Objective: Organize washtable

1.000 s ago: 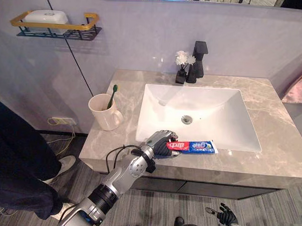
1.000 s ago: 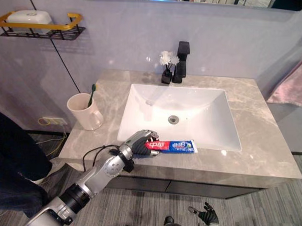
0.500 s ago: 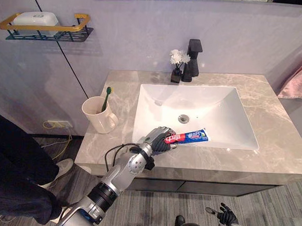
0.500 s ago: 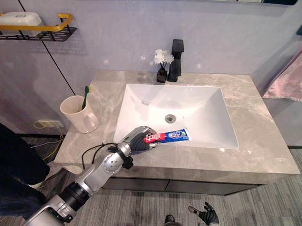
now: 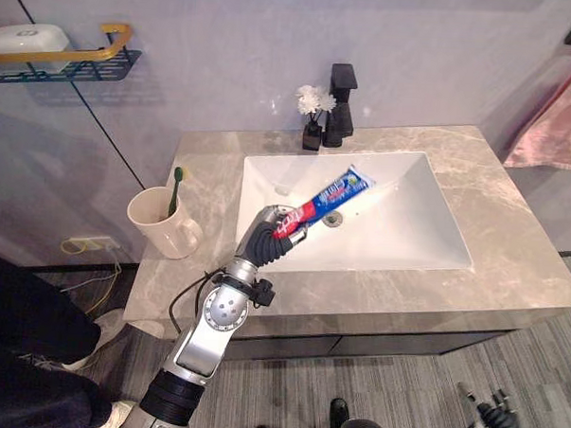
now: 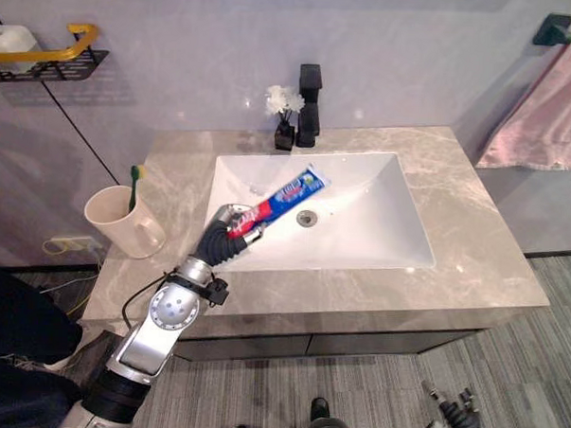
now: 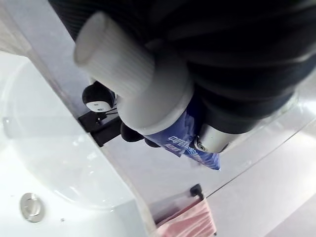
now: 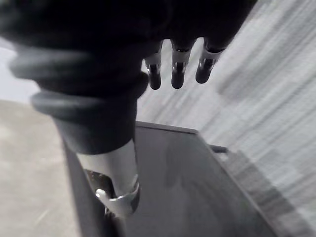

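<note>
The toothpaste tube (image 5: 332, 193) is gripped at its cap end by the curled left robot hand (image 5: 264, 236), mid-frame above the sink (image 5: 427, 234). Its placing, probably in the cup (image 5: 158, 224) at the left of the worktop (image 5: 515, 267), is judged not yet done. The right robot hand (image 5: 490, 424) hangs relaxed, lower right.

Print on the toothpaste tube (image 5: 332, 193) can partly be made out.

Toothpaste (image 5: 329, 198) now up over sink (image 5: 410, 222)
</note>
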{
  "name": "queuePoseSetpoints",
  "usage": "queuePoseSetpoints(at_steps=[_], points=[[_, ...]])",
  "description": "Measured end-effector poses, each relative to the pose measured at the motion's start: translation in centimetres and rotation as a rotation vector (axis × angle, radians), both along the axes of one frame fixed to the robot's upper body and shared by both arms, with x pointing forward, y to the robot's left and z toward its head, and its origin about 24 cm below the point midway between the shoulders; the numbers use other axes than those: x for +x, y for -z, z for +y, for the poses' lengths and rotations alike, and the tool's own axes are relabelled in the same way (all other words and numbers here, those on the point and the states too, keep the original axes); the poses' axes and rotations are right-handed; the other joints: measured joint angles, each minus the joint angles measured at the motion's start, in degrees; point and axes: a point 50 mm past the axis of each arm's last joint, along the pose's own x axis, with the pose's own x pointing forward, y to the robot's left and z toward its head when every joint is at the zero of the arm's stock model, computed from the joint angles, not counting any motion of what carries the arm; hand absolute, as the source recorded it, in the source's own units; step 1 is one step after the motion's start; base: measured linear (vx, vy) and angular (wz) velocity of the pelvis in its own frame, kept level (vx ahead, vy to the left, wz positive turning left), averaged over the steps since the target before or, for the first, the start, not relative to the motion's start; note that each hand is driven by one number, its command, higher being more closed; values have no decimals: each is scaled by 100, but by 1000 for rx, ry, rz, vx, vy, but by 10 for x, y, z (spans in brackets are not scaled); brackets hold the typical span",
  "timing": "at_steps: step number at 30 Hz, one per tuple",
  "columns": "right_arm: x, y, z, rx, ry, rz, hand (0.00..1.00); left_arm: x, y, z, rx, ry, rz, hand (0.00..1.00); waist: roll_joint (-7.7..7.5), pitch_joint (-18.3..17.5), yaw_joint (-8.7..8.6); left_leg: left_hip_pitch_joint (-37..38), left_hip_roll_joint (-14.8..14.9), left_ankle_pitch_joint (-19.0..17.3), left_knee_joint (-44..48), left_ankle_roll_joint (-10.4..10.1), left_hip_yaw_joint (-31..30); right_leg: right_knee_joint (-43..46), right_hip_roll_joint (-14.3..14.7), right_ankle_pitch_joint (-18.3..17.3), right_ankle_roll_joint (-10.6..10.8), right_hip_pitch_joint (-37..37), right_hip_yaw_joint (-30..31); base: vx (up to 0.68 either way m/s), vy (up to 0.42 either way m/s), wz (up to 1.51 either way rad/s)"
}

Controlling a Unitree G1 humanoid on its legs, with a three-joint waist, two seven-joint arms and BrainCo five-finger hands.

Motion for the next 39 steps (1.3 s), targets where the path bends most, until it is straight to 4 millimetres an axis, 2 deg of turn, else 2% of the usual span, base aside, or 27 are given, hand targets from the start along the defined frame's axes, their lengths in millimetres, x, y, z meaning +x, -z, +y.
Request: queuePoseSetpoints(at_steps=[3,5,6,8,9,10,13,14,15,17,18,19,20,21,24,28,31,39], points=[[14,-33,-2,-106,-31,-110,0,-5,0,8,-23,-23,3,100,39,-25,10,-19,57,-36,46,-29,105,-3,67,26,-31,-54,101,-65,-39,-21],[27,-82,0,-267,-87,-251,0,-11,2,16,-28,-57,9,100,101,-66,9,-67,97,-58,99,-52,222,-18,115,43,-54,-131,202,-73,-42,-25],[30,-94,1,-310,-104,-284,0,-11,2,17,-26,-60,10,100,109,-70,14,-79,111,-71,127,-57,249,-15,129,50,-59,-141,227,-55,-38,-26],[42,-134,9,-446,-180,-416,0,-11,2,17,-28,-56,10,100,102,-87,18,-79,151,-81,158,-67,303,-8,171,55,-62,-160,288,-38,-36,-18],[52,-155,17,-510,-239,-499,0,-11,2,16,-36,-50,13,100,101,-99,15,-80,167,-81,164,-67,330,-10,189,61,-69,-171,310,-29,-29,-12],[58,-165,22,-534,-275,-548,0,-11,2,16,-40,-47,14,100,101,-104,11,-80,173,-81,167,-68,338,-10,196,66,-76,-174,313,-33,-30,-8],[91,-206,64,-565,-529,-806,0,-12,2,13,-62,-25,20,100,104,-195,61,-113,202,-81,189,-68,332,-17,226,78,-93,-195,304,-10,-9,0],[97,-211,72,-556,-587,-849,0,-12,3,12,-64,-15,22,100,107,-247,103,-148,206,-81,198,-69,324,-17,229,97,-121,-223,296,-9,-21,9],[107,-217,91,-516,-703,-923,0,-12,2,7,-75,13,25,100,104,-320,172,-215,211,-79,224,-70,246,0,227,123,-154,-249,238,2,-23,33],[124,-221,128,-359,-908,-1045,0,-13,2,-2,-93,60,29,100,110,-344,250,-260,164,-40,227,-96,18,2,200,128,-159,-183,-1,-6,-12,48],[127,-221,136,-318,-950,-1064,0,-13,1,-4,-93,71,28,100,115,-356,304,-266,159,-34,225,-95,-11,2,197,128,-159,-179,-20,-21,3,37],[132,-218,158,-220,-1049,-1098,0,-14,1,-8,-97,89,30,100,127,-369,421,-285,146,-12,226,-85,-122,1,175,127,-159,-154,-114,-13,3,23],[133,-218,162,-200,-1065,-1104,0,-14,1,-9,-99,92,30,100,128,-373,439,-291,145,-5,226,-84,-138,2,169,127,-159,-151,-141,-17,-3,33],[135,-215,179,-118,-1126,-1127,0,-15,1,-11,-102,101,31,100,130,-391,497,-318,141,19,223,-72,-222,2,142,127,-159,-141,-213,-13,-1,26],[140,-209,214,44,-1227,-1146,0,-15,0,-15,-109,109,24,100,117,-403,522,-332,80,64,221,-27,-305,1,69,130,-155,-91,-331,-39,21,26],[142,-202,225,112,-1247,-1119,0,-14,-5,-22,-118,125,2,100,97,-417,549,-319,-10,98,218,27,-340,-2,1,164,-103,-53,-372,-63,35,7],[146,-192,231,170,-1240,-1089,0,-14,-5,-24,-123,123,-3,100,45,-495,485,-357,-46,116,207,48,-404,-23,-64,167,-96,-55,-447,-60,28,10],[152,-181,234,217,-1209,-1053,0,-16,-4,-30,-131,145,3,100,18,-534,488,-366,-42,223,102,17,-437,-24,-58,171,-102,-107,-490,-21,-4,3]])
